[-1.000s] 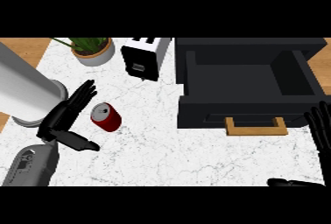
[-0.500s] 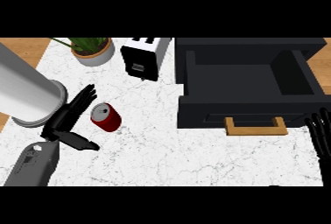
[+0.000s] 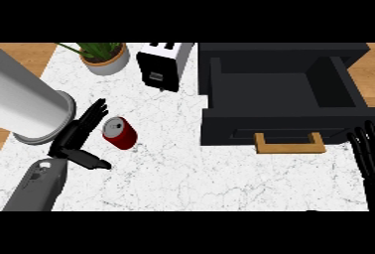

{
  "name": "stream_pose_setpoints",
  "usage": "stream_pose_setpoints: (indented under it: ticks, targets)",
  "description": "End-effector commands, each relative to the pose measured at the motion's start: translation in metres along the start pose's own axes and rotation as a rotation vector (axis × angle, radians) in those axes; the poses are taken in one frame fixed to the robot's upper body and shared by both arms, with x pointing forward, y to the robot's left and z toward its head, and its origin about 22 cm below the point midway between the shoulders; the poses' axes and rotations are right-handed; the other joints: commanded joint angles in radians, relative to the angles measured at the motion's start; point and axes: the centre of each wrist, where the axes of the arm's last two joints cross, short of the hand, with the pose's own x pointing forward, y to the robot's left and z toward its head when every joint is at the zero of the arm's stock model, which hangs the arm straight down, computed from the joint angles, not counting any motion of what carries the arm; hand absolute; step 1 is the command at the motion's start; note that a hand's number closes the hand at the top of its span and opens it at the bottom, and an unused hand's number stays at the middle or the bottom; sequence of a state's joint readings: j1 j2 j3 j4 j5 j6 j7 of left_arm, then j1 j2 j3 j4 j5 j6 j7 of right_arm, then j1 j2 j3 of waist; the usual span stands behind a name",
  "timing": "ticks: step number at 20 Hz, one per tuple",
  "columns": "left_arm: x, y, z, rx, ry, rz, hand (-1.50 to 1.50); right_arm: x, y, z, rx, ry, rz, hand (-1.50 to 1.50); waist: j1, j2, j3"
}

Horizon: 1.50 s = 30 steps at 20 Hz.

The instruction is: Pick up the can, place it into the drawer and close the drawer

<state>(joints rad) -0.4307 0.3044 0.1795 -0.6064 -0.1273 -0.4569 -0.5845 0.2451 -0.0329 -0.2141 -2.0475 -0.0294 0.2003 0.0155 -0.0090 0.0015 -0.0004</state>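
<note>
A red can [image 3: 119, 133] with a silver top stands on the white marble counter [image 3: 190, 173], left of centre. My left hand [image 3: 73, 141] is open right beside it on its left, fingers stretched up along the can's far-left side and thumb pointing right below it; I cannot tell whether they touch. The black drawer [image 3: 282, 92] is pulled open at the upper right, its inside bare, with a wooden handle [image 3: 290, 145] on its front. My right hand [image 3: 363, 151] rests open at the right edge, fingers up, beside the drawer front.
A large grey cylinder [image 3: 26, 106] stands at the far left, just behind my left hand. A potted plant [image 3: 102, 57] and a toaster [image 3: 165, 64] stand along the back. A wooden floor shows beyond the counter at the left and right.
My left hand and forearm have shifted slightly up and right, closer to the can. The right hand has slid further toward the right edge. The can has not moved.
</note>
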Motion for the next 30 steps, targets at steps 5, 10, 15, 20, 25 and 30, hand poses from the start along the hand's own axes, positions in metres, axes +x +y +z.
stream_pose_setpoints:
  ticks: [5, 10, 15, 20, 25, 30]
  targets:
    - [-0.014, -0.011, -0.013, 0.012, 0.006, 0.001, -1.50, 0.006, -0.005, 0.003, -0.017, -0.007, -0.004, -1.50, -0.006, 0.002, 0.000]
    - [-0.005, -0.003, -0.017, 0.017, 0.003, -0.014, -1.50, 0.012, 0.001, 0.007, 0.014, -0.006, 0.000, -1.50, -0.004, 0.000, 0.000]
    - [-0.011, -0.006, -0.016, -0.006, 0.008, 0.011, -1.50, 0.019, 0.004, -0.001, -0.008, 0.010, 0.000, -1.50, -0.002, 0.001, 0.000]
    - [-0.020, -0.036, -0.027, 0.003, 0.008, 0.015, -1.50, 0.038, 0.008, -0.010, -0.016, -0.015, -0.010, -1.50, -0.001, 0.001, 0.000]
    - [-0.014, -0.035, -0.038, -0.019, 0.011, 0.027, -1.50, 0.013, -0.009, 0.005, -0.011, -0.020, -0.011, -1.50, -0.009, 0.003, -0.001]
    - [-0.012, -0.041, -0.040, -0.046, -0.015, 0.012, -1.50, 0.006, 0.001, -0.017, -0.011, -0.001, -0.014, -1.50, 0.002, 0.001, 0.000]
